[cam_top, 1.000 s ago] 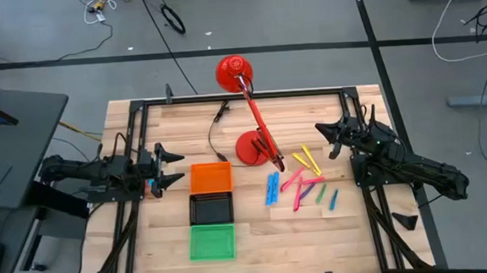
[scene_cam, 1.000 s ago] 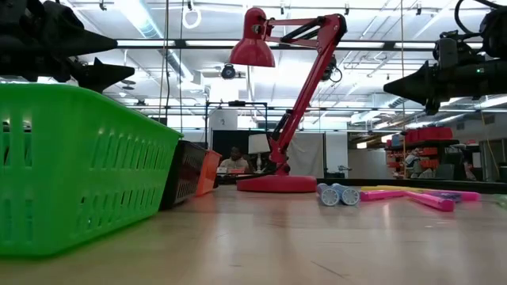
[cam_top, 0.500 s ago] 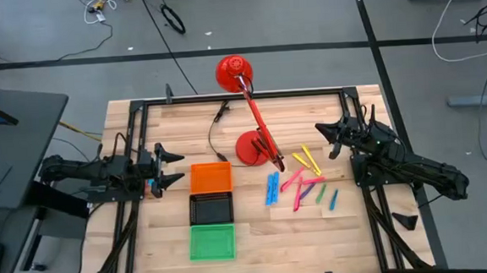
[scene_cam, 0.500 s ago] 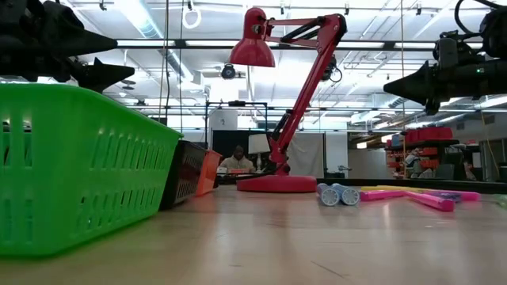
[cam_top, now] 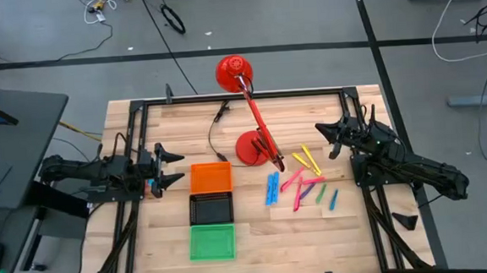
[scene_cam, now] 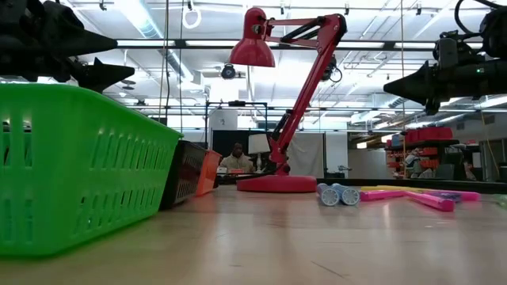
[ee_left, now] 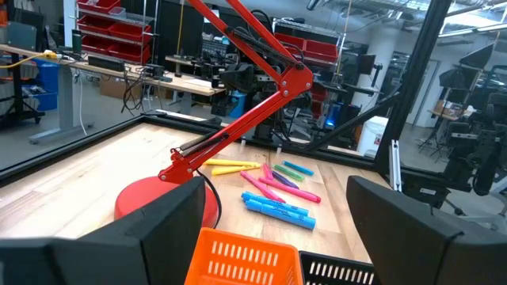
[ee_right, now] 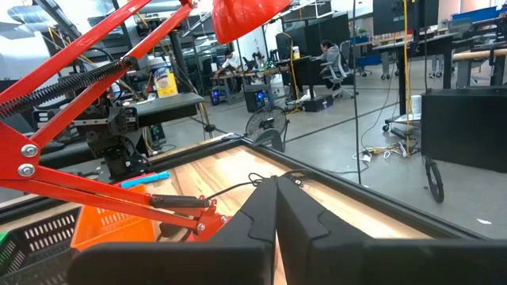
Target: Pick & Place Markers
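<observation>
The markers (cam_top: 301,184) are seen scattered flat on the table (cam_top: 148,244), just beside the red lamp (cam_top: 251,123) base, between it and the right arm. The left gripper (cam_top: 176,163) is held wide apart and empty, across the orange tray (cam_top: 210,177) from the lamp base. The right gripper (cam_top: 320,129) is pressed closed on nothing, near the lamp base, above the table.

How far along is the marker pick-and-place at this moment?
Nothing looks done: the markers all lie loose on the table beside the red lamp, and no marker shows in the orange, black or green tray. Nothing is in hand: the left pincer is open, the right pincer shut and empty. Every marker is left.
</observation>
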